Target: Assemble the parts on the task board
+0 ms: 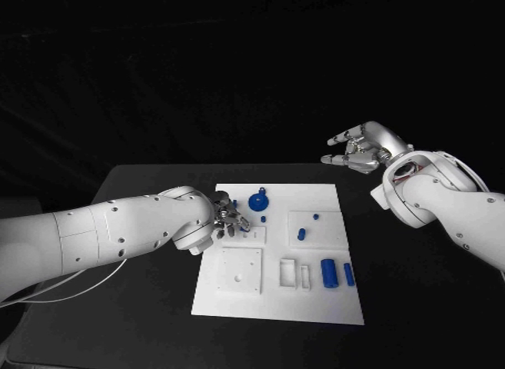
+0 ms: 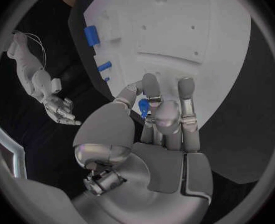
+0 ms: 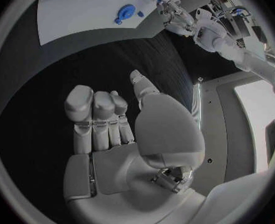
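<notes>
Left hand (image 1: 226, 219) sits over the left edge of the task board (image 1: 277, 307), just left of frame centre in the head view. Fingers are curled in, and the left wrist view shows a small blue part (image 2: 142, 107) between the thumb and fingers (image 2: 151, 92), probably pinched, though the contact itself is partly hidden. Right hand (image 1: 361, 150) hangs in the air at upper right of the head frame, well apart from the board, off its far right corner; fingers bent inward and close together, nothing in them in the right wrist view (image 3: 106, 124).

Board lies mid-table, running down to lower centre of the frame. Round blue part (image 1: 257, 203) near the board's upper left, just beside the left hand. Small blue peg (image 1: 301, 234) stands mid-board, and a tiny blue piece (image 1: 314, 217) lies above it. Two blue cylinders lie at the board's right side, lower down: a thick one (image 1: 330, 272) and a thin one (image 1: 349, 274), side by side. Black table (image 1: 141, 192) shows all round the board.
</notes>
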